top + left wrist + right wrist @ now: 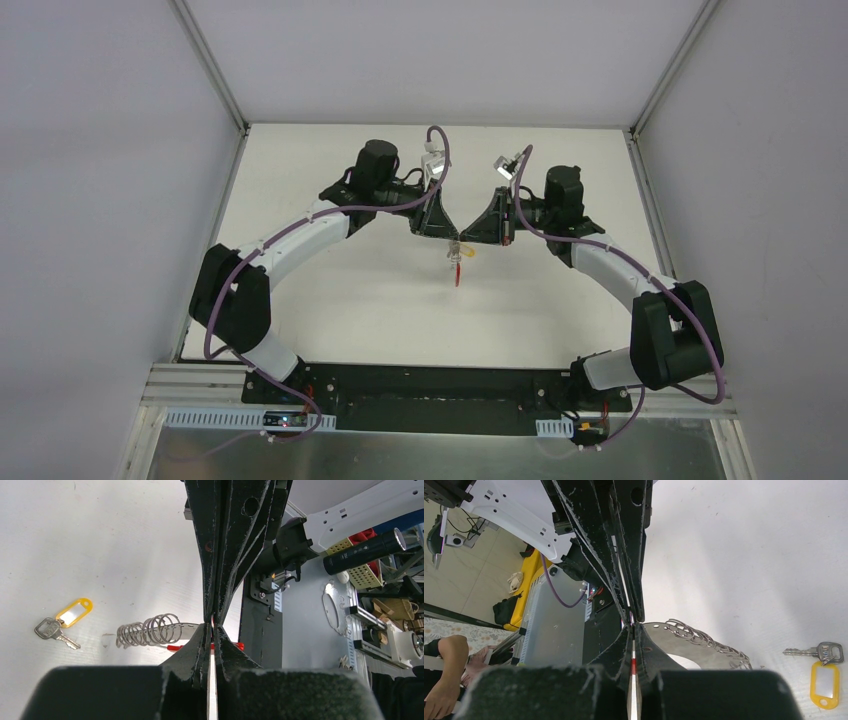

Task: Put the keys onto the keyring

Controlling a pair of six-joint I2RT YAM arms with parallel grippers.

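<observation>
Above the white table (350,300), mid-frame, the left gripper (212,630) and right gripper (633,627) meet, both clamped on the end of the keyring's grey metal plate. A yellow-tagged key (65,622) lies at lower left in the left wrist view.

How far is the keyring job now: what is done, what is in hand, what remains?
Done: the left gripper and right gripper stand tip to tip, both shut on the end of the metal plate. In hand: the grey bunch of loops on that plate, held between them. Left: a key with a yellow tag lies apart on the table, untouched, apparently not yet joined.
</observation>
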